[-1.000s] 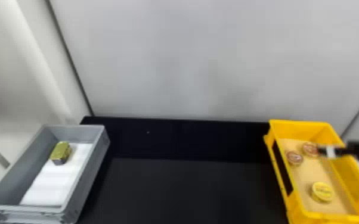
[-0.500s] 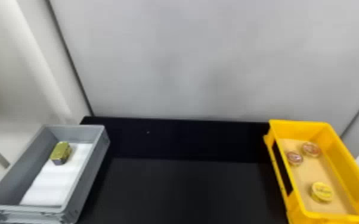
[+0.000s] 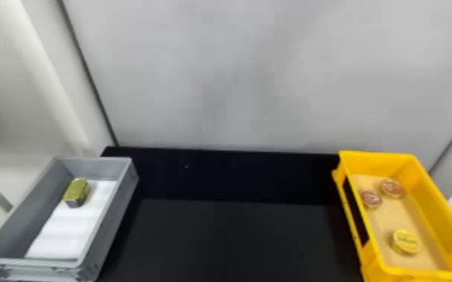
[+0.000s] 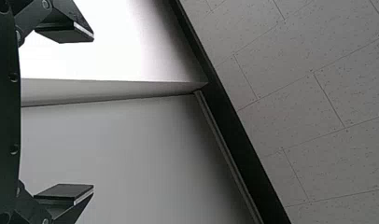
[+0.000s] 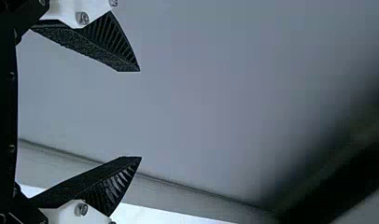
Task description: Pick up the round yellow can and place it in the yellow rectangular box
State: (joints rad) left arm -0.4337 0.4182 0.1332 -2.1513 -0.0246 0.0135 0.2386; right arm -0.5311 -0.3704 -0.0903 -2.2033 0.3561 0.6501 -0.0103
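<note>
In the head view, the round yellow can (image 3: 405,242) sits flat, its lid upward, on the floor of the yellow rectangular box (image 3: 377,163), so the placing looks finished to me. The box stands on the robot's right side, therefore I judge the right gripper (image 5: 140,114) to be the nearer one; in which exact direction the can lies from its fingertips, I cannot tell. Being round, the can has no long axis to align with the fingers. Some print is on its lid, too small for reading. In the left wrist view, the left gripper (image 4: 93,113) is wide apart, with nothing between its fingers and a pale wall beyond them. In the right wrist view, the right gripper is also wide and empty, a pale panel (image 5: 201,107) ahead of its fingertips. Probably the next step asks only for keeping both grippers away from the can.
</note>
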